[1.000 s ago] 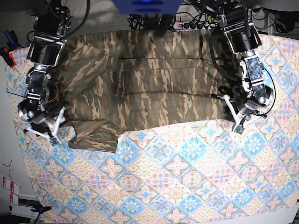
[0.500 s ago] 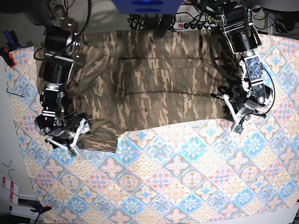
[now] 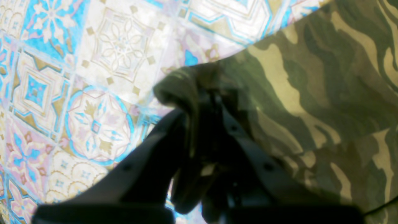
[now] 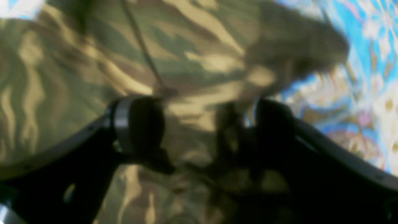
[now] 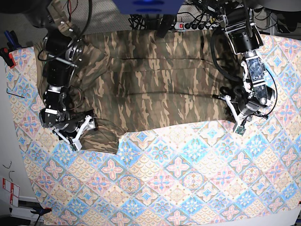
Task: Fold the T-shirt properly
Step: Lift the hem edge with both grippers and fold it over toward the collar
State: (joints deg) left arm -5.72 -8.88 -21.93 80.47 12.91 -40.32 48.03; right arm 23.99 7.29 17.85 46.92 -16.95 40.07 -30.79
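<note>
The shirt lies spread flat on the far half of the surface, w/ its long side running left to right. It is camo: brown, tan & green. One sleeve sticks out toward the near left, over the cloth. That cloth covers the whole surface & has tiles in blue, pink & cream w/ flower shapes. The near half of it is bare.

The left claw is at the right edge of the shirt in the base view. It is pinched tight on a fold of the shirt hem; the left wrist view shows the fabric bunched up between the two dark fingers. Tiles show just beside that fold.

The right claw is over the sleeve at the left. Its two fingers stand wide apart, one on each side of a bit of camo fabric. The right wrist view is blurry, so it's hard to say if the fingers touch the shirt; they grip nothing.

Behind the surface, at the top, are a blue box, a power strip & a tangle of black wires. Gray floor shows along the left side, w/ a small white-&-red card near the corner.
</note>
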